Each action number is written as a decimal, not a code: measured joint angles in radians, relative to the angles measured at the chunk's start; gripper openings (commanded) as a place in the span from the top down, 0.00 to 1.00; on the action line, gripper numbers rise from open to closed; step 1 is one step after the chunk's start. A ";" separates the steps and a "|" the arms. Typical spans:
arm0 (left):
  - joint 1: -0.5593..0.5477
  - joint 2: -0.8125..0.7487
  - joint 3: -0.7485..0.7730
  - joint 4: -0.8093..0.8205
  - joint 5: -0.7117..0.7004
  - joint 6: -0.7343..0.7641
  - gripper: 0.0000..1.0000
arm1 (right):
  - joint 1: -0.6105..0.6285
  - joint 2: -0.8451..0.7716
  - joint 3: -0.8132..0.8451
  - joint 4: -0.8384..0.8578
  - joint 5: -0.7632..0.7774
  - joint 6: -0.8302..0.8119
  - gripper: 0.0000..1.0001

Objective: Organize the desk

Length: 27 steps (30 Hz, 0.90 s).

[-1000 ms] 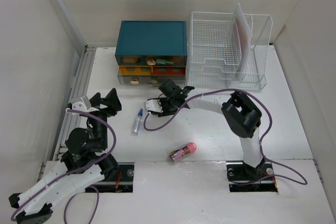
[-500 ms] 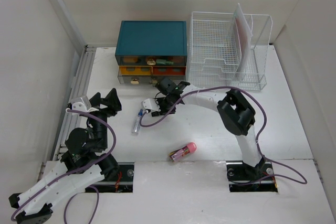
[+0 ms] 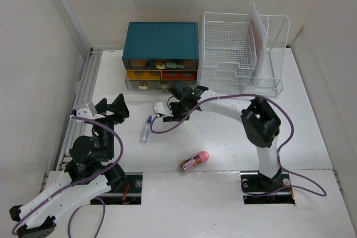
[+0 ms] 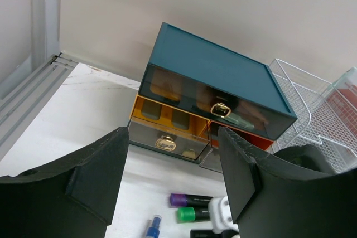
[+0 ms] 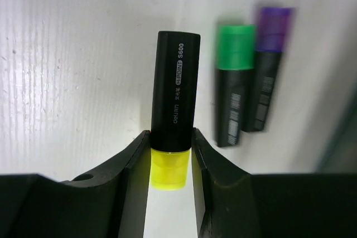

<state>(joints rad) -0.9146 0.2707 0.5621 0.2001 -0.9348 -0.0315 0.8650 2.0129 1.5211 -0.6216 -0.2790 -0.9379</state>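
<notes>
Blurry green highlighter (image 5: 234,85); purple highlighter (image 5: 269,68)

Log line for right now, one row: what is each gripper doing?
left gripper: open, empty | right gripper: shut on yellow highlighter | green highlighter, purple highlighter: side by side on desk

Matte white on the desk (image 3: 312,132). Teal on the drawer box (image 3: 162,40), with smoky grey and orange drawer fronts and gold pulls. White wire grid on the rack (image 3: 234,54). Black with white lettering on the yellow-capped highlighter (image 5: 174,110). Black too on the green-capped highlighter (image 5: 234,93) and the purple-capped highlighter (image 5: 266,76). Blue cap on the clear bottle (image 3: 146,129).
</notes>
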 measured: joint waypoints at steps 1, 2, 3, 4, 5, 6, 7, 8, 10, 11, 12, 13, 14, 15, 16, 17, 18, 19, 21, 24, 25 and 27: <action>0.000 0.000 0.000 0.000 0.000 0.000 0.38 | 0.000 -0.027 0.000 0.001 0.005 0.003 0.96; 0.000 0.000 0.000 0.000 0.000 0.000 0.38 | 0.000 -0.056 0.000 0.005 0.010 0.008 0.96; 0.000 0.000 0.000 0.000 0.000 0.000 0.38 | 0.000 -0.092 0.000 0.008 0.013 0.014 0.96; 0.000 0.000 0.000 0.000 0.000 0.000 0.38 | 0.000 -0.118 0.000 0.009 0.014 0.018 0.96; 0.000 0.000 0.000 0.000 0.000 0.000 0.38 | 0.000 -0.150 0.001 0.011 0.014 0.021 0.96; 0.000 0.000 0.000 0.000 0.000 0.000 0.38 | 0.000 -0.179 0.002 0.013 0.014 0.024 0.96; 0.000 0.000 0.000 0.000 0.000 0.000 0.38 | 0.000 -0.204 0.003 0.019 0.014 0.026 0.96; 0.000 0.000 0.000 0.000 0.000 0.000 0.38 | 0.000 -0.226 0.003 0.024 0.014 0.029 0.96; 0.000 0.000 0.000 0.000 0.000 0.000 0.38 | 0.000 -0.259 0.003 0.034 0.014 0.033 0.96; 0.000 0.000 0.000 0.000 0.000 0.000 0.38 | 0.000 -0.272 0.003 0.039 0.018 0.035 0.96; 0.000 0.000 0.000 0.000 0.000 0.000 0.38 | 0.000 -0.284 0.003 0.048 0.023 0.039 0.96; 0.000 0.000 0.000 0.000 0.000 0.000 0.38 | 0.000 -0.292 0.003 0.060 0.031 0.044 0.96; 0.000 0.000 0.000 0.000 0.000 0.000 0.38 | 0.000 -0.299 0.003 0.072 0.048 0.049 0.96; 0.000 0.000 0.000 0.000 -0.001 0.000 0.38 | 0.000 -0.304 0.003 0.088 0.073 0.056 0.96; 0.000 0.000 0.000 0.000 -0.001 0.000 0.38 | 0.000 -0.308 0.003 0.109 0.100 0.066 0.96; 0.000 0.000 0.000 0.000 0.000 0.000 0.38 | 0.000 -0.309 0.003 0.135 0.132 0.074 0.96; 0.000 0.000 0.000 0.000 0.000 0.000 0.38 | 0.000 -0.309 0.003 0.159 0.170 0.082 0.96; 0.000 0.000 0.000 0.000 -0.001 0.000 0.38 | 0.000 -0.309 0.003 0.182 0.209 0.087 0.96; 0.000 0.000 0.000 0.000 0.000 0.000 0.38 | 0.000 -0.308 0.004 0.212 0.269 0.100 0.96; 0.000 0.000 0.000 0.000 -0.001 0.000 0.38 | -0.006 -0.298 0.017 0.244 0.342 0.116 0.96; 0.000 0.000 0.000 0.000 -0.001 0.000 0.38 | -0.008 -0.294 0.021 0.253 0.359 0.119 0.96; 0.000 0.000 0.000 0.000 0.000 0.000 0.38 | -0.013 -0.283 0.031 0.268 0.389 0.124 0.96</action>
<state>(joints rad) -0.9146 0.2707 0.5621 0.2001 -0.9352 -0.0315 0.8516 1.7294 1.5517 -0.3538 0.1101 -0.8139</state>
